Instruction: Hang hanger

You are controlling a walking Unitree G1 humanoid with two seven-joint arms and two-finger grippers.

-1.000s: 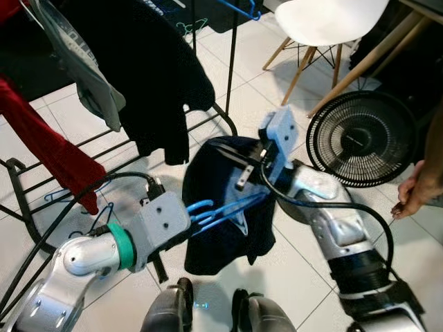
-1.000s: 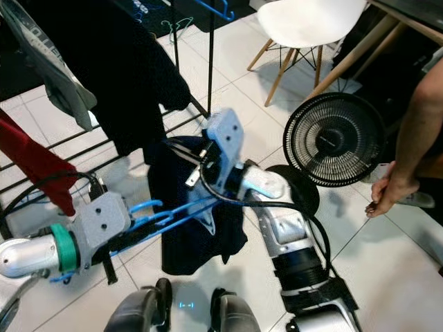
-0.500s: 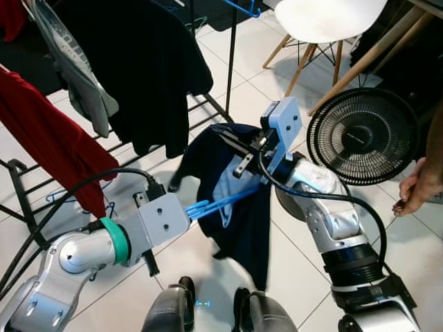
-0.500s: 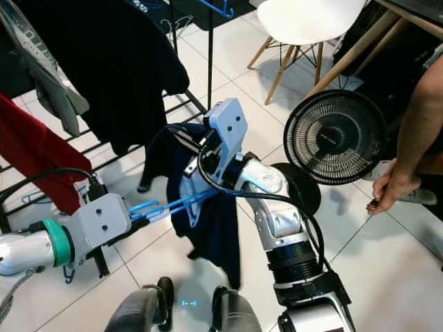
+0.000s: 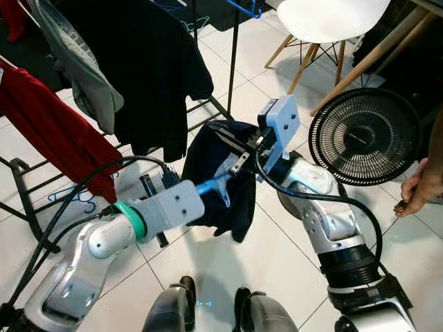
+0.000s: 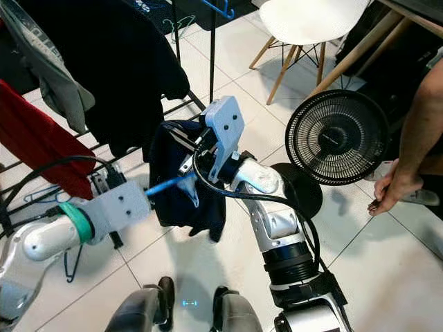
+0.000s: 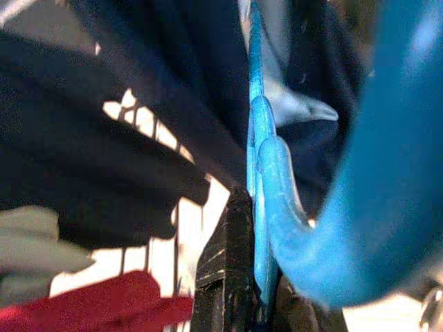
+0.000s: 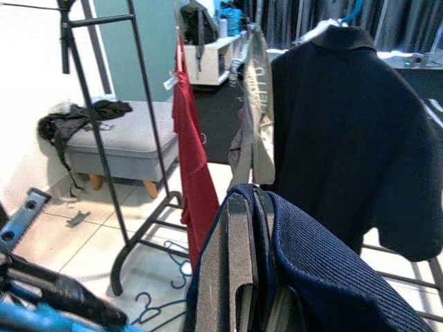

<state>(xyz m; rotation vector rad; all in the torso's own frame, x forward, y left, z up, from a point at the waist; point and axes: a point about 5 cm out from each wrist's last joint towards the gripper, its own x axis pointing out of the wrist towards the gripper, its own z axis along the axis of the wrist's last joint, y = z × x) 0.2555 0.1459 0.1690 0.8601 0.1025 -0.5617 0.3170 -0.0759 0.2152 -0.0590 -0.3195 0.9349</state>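
A blue plastic hanger (image 5: 213, 182) pokes into a navy shirt (image 5: 243, 199) held up in front of me. My left gripper (image 5: 199, 191) is shut on the hanger's hook end; in the left wrist view a black finger (image 7: 232, 277) presses against the blue hanger (image 7: 277, 200). My right gripper (image 5: 232, 146) is shut on the shirt's upper edge near the striped collar. In the right wrist view its fingers (image 8: 239, 263) pinch the navy shirt (image 8: 318, 277). Only one end of the hanger is inside the shirt.
A black clothes rack (image 5: 232, 62) stands at the left with a black shirt (image 5: 152, 69), a grey garment (image 5: 83, 76) and a red garment (image 5: 55, 117). A floor fan (image 5: 363, 135) and a white chair (image 5: 325, 21) are at the right. A person's hand (image 5: 415, 190) is at the right edge.
My left arm has pushed forward, driving the hanger deeper into the navy shirt. The shirt now hangs shorter and more bunched. The right gripper stays about where it was.
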